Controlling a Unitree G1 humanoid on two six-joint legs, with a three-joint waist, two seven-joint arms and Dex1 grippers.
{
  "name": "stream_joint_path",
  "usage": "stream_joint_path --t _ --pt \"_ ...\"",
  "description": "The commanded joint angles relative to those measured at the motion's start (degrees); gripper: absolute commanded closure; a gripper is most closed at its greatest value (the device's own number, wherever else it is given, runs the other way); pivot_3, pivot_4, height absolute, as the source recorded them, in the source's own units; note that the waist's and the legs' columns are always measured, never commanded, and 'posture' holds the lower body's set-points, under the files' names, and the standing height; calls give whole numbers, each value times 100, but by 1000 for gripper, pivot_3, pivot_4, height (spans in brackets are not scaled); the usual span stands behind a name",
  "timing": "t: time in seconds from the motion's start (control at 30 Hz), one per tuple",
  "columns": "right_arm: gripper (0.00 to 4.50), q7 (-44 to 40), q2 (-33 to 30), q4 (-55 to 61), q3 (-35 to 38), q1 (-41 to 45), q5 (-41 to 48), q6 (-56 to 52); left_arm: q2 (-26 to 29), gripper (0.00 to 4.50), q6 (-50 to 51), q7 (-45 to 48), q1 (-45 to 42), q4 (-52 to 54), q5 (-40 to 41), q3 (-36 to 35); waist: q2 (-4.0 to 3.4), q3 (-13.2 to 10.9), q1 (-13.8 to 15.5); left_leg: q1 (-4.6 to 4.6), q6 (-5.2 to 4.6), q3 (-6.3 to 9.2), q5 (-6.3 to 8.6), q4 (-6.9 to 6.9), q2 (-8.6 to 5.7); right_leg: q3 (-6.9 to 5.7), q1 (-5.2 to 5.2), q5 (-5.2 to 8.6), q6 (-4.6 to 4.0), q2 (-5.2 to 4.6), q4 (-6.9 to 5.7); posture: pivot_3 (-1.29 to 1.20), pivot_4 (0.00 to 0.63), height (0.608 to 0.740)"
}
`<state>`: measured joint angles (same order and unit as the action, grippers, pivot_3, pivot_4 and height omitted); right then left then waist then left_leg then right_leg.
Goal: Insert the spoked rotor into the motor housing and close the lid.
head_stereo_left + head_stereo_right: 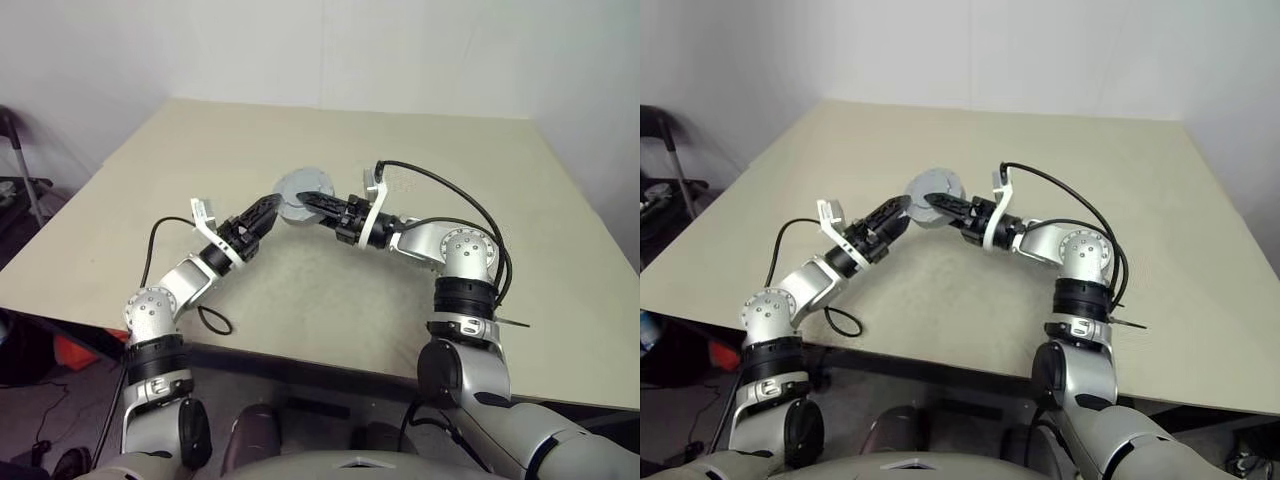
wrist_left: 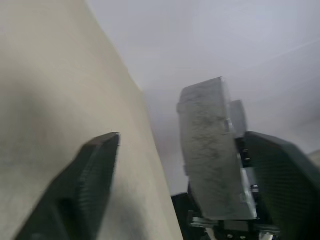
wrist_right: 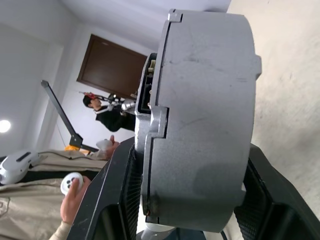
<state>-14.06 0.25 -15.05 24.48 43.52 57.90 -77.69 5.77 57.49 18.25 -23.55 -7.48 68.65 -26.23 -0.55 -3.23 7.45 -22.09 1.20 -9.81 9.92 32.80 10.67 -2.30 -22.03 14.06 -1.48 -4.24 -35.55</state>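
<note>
No writing can be read on any part. At frame centre above the table, the right gripper reaches in level and clamps the motor housing by its rim, lid seated on it. The left gripper stands just beside it, fingers spread wide and holding nothing.

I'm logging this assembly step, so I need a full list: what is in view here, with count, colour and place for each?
motor housing: one, grey metal, closed drum with the lid seated on its rim, held off the table between the two arms.
table: one, beige top, beneath both arms.
door: one, dark brown, in the white back wall, right wrist view.
person: one, dark top, standing near the door.
hands: two, each holding a white controller, near edge of the right wrist view.
right gripper: black fingers clamped on the housing's two faces.
left gripper: black fingers spread wide, one on each side of the housing, not squeezing it.
</note>
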Motion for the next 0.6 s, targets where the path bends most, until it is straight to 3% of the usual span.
stream_joint_path --t 0.03,0.37,0.6 --pt "2365 -97 27 56 -229 53 18 -26 -16 16 185 193 -225 259 466 99 0 0 3 0 0 0 0 2 0 0 0 0 0 0 -1 0 0 740" --pt "2365 -325 -76 93 -330 101 28 -197 206 16 819 89 -97 392 1291 71 2 1 -10 3 0 0 0 18 1 8 0 0 0 1 -18 0 0 740" --pt "2365 -360 -110 122 -327 140 17 -282 132 16 458 149 -254 53 1006 169 3 1 25 2 0 0 0 22 -1 8 4 -1 1 0 -18 0 0 740"
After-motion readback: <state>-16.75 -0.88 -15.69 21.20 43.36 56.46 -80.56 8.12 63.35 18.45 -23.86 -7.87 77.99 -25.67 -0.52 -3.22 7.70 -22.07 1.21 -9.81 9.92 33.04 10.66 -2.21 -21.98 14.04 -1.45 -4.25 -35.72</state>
